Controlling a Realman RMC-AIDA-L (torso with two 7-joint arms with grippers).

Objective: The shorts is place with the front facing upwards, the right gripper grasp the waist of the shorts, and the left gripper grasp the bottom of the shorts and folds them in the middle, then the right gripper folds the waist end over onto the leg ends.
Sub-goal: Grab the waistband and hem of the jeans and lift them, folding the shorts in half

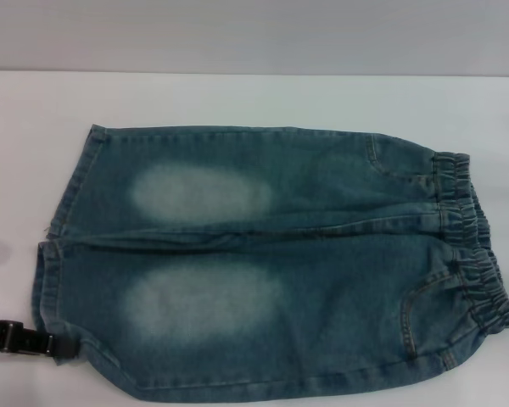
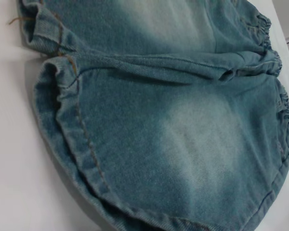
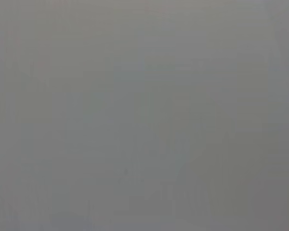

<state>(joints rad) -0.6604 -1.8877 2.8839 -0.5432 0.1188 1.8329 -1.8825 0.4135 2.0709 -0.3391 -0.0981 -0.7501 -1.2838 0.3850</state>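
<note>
The blue denim shorts (image 1: 263, 263) lie flat and front up on the white table (image 1: 237, 97), with two pale oval patches showing. The gathered waist (image 1: 471, 246) points right. The bottom of the shorts (image 1: 55, 246), two straight stitched leg ends, points left. My left gripper (image 1: 44, 342) comes in low from the left edge and reaches the near leg's hem corner. The left wrist view looks closely along that near hem (image 2: 74, 139) toward the waist (image 2: 285, 108). My right gripper is out of view; its wrist view shows only plain grey.
The white table runs back to a grey wall (image 1: 254, 34). Bare tabletop (image 1: 17, 170) lies left of the hems and behind the shorts. The near leg's edge lies close to the bottom of the head view.
</note>
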